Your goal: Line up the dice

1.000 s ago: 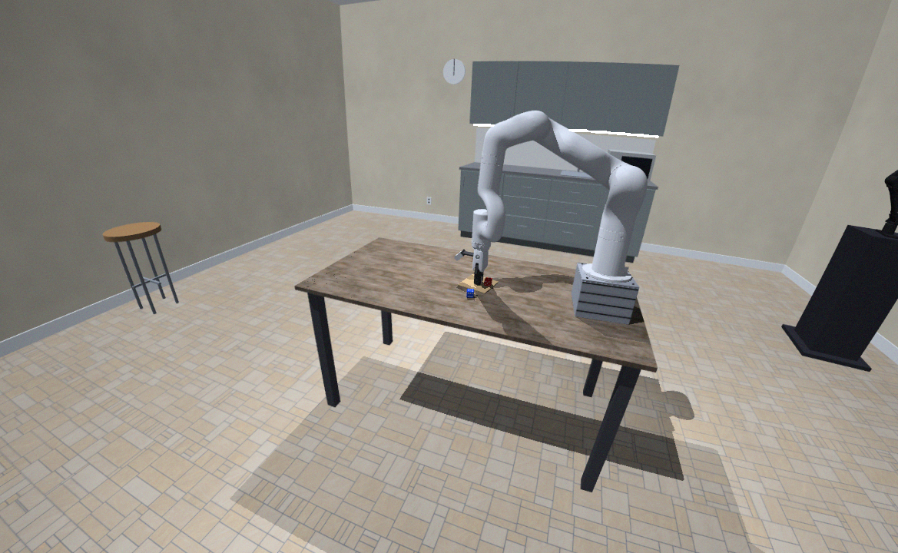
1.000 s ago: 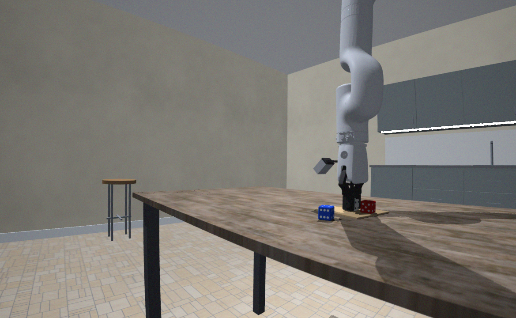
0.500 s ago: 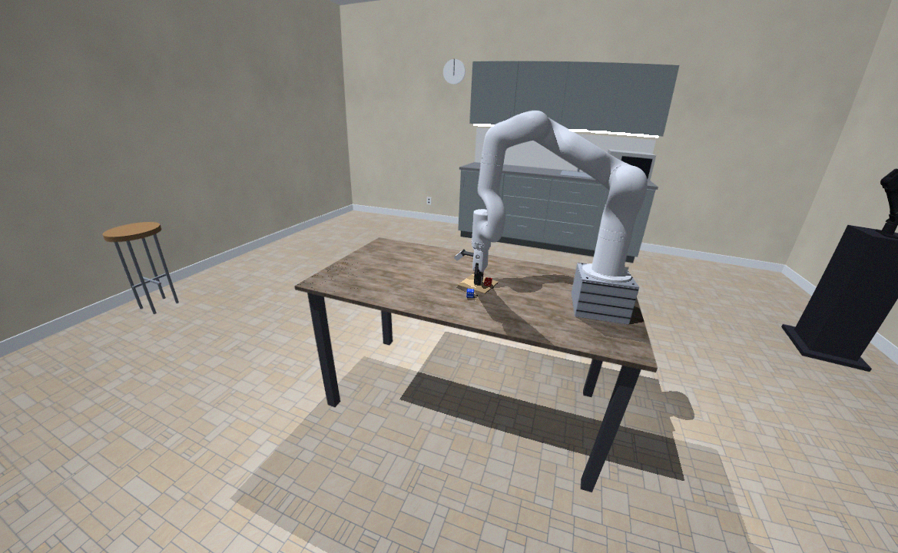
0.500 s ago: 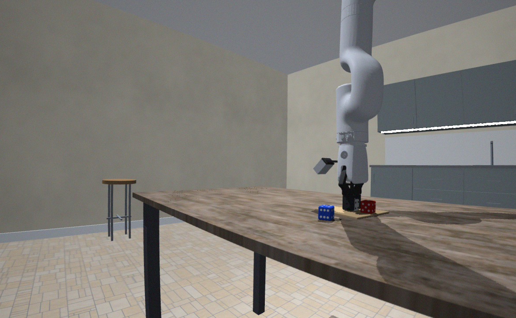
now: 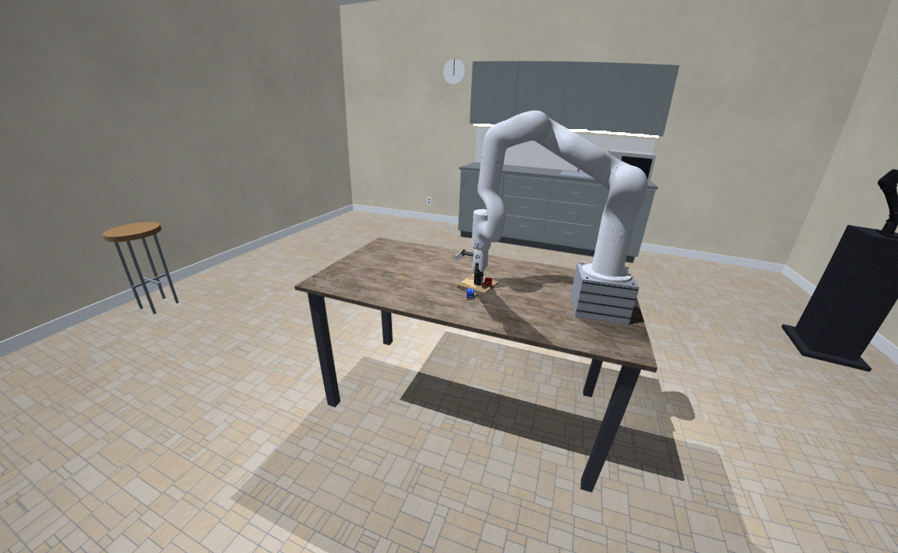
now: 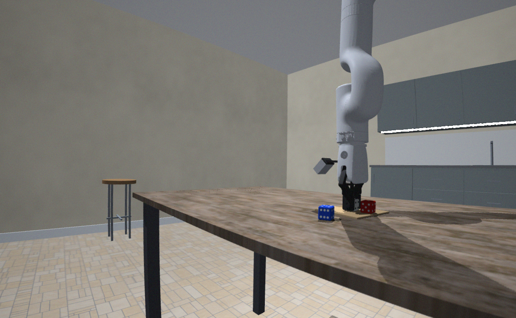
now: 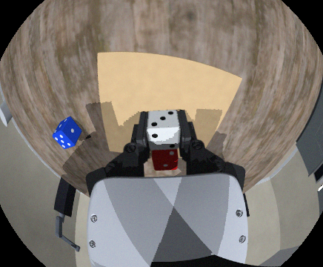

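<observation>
My gripper point(image 7: 163, 121) points straight down over the tan mat point(image 7: 167, 86) and is shut on a white die point(image 7: 163, 133) with black pips. The die sits low on or just above the mat; I cannot tell which. The gripper also shows in the exterior view point(image 6: 351, 202) and the top view point(image 5: 478, 276). A red die point(image 6: 367, 206) point(image 7: 164, 159) rests on the mat right behind the white one, on the robot-base side. A blue die point(image 6: 325, 212) point(image 7: 67, 132) with white pips lies on the bare table just off the mat's edge.
The wooden table point(image 5: 465, 296) carries the robot base point(image 5: 605, 294) at its right end. A wooden stool point(image 5: 140, 263) stands on the floor to the left. A black pedestal point(image 5: 854, 296) stands at the right. Grey cabinets line the back wall.
</observation>
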You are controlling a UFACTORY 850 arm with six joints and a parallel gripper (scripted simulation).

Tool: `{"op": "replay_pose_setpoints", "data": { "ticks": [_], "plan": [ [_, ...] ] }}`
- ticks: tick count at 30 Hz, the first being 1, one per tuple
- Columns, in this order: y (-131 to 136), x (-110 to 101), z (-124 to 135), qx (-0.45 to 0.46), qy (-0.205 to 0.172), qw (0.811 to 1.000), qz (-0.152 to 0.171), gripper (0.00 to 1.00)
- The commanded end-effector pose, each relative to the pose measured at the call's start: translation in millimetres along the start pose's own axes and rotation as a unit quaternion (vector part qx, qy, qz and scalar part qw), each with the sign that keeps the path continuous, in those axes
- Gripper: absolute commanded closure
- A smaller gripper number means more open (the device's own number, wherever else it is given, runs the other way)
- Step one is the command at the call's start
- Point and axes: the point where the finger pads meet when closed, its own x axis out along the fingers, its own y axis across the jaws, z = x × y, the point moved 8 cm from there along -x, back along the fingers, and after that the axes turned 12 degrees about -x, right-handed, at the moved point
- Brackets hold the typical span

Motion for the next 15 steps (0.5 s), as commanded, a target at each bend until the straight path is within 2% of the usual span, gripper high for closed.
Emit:
{"op": "replay_pose_setpoints", "data": {
  "ticks": [1, 3, 4, 6, 7, 9, 10, 14, 15],
  "plan": [
    [0.2, -0.6, -0.8, 0.0, 0.001, 1.0, 0.0, 0.73],
    [0.2, -0.6, -0.8, 0.0, 0.001, 1.0, 0.0, 0.73],
    [0.2, -0.6, -0.8, 0.0, 0.001, 1.0, 0.0, 0.69],
    [0.2, -0.6, -0.8, 0.0, 0.001, 1.0, 0.0, 0.69],
    [0.2, -0.6, -0.8, 0.0, 0.001, 1.0, 0.0, 0.65],
    [0.2, -0.6, -0.8, 0.0, 0.001, 1.0, 0.0, 0.65],
    [0.2, -0.6, -0.8, 0.0, 0.001, 1.0, 0.0, 0.61],
    [0.2, -0.6, -0.8, 0.0, 0.001, 1.0, 0.0, 0.61],
    [0.2, -0.6, -0.8, 0.0, 0.001, 1.0, 0.0, 0.57]
  ]
}}
